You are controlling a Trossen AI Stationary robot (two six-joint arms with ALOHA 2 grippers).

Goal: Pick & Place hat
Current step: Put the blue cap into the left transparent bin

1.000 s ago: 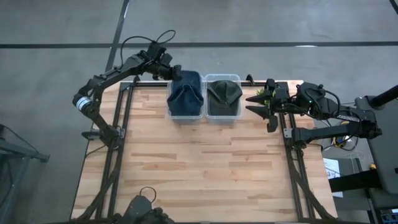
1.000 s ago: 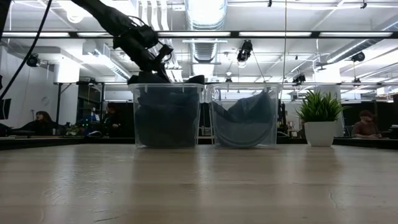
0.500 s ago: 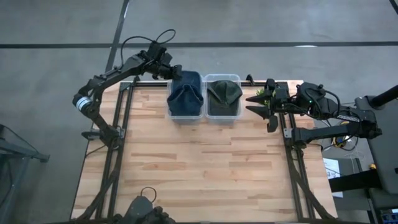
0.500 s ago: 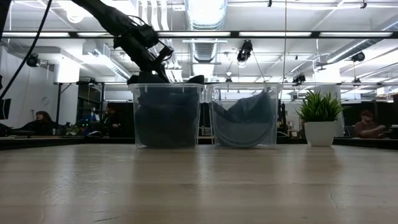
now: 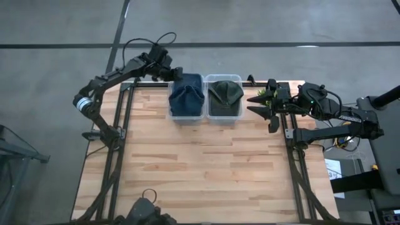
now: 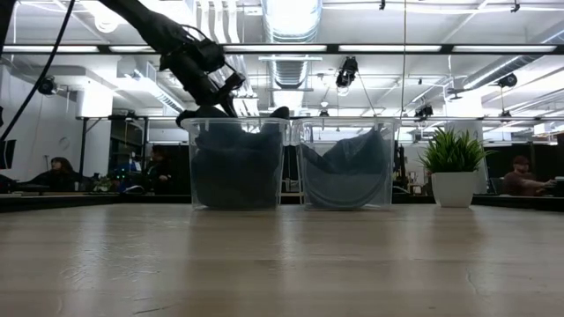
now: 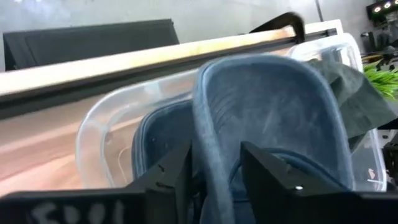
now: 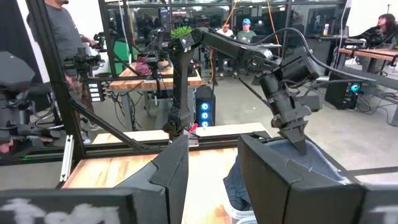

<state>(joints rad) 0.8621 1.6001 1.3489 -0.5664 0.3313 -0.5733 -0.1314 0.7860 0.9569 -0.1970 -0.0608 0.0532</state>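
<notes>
The left gripper sits at the far edge of the left bin, its fingers opening around the blue hat's brim, which runs straight away from it, while the right gripper waits open, well apart.

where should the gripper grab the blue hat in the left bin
By the brim, from above. The blue hat fills its clear bin, whose walls block any sideways approach, while the stiff brim edge stands up between the left gripper fingers, thin enough to pinch. The right gripper waits at the table's edge.
</notes>
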